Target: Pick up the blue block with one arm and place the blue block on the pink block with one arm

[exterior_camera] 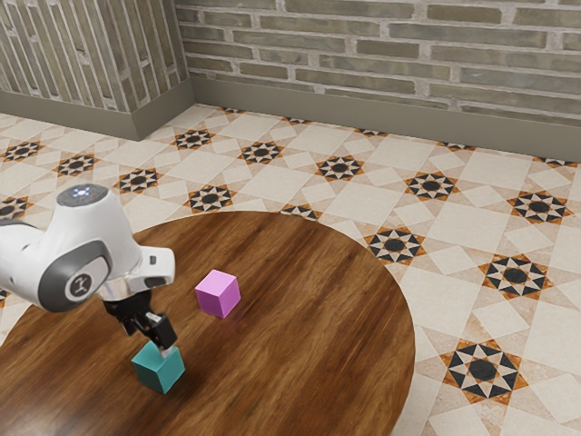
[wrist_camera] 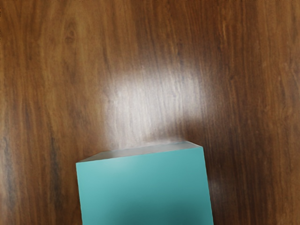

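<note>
The blue block (exterior_camera: 159, 368), a teal-blue cube, rests on the round wooden table (exterior_camera: 300, 363) near its middle. My gripper (exterior_camera: 152, 343) hangs straight over it, open, its black fingers spread just at the cube's top face and holding nothing. In the wrist view the blue block (wrist_camera: 143, 187) lies directly under my hand, with bare wood beyond it. The pink block (exterior_camera: 218, 293) stands on the table a short way behind the blue one, toward the exterior view's right, apart from both the cube and my gripper.
The table's curved edge (exterior_camera: 408, 336) drops off to a patterned tile floor on the exterior view's right. Bare wood spreads between the pink block and that edge. A brick wall stands far behind.
</note>
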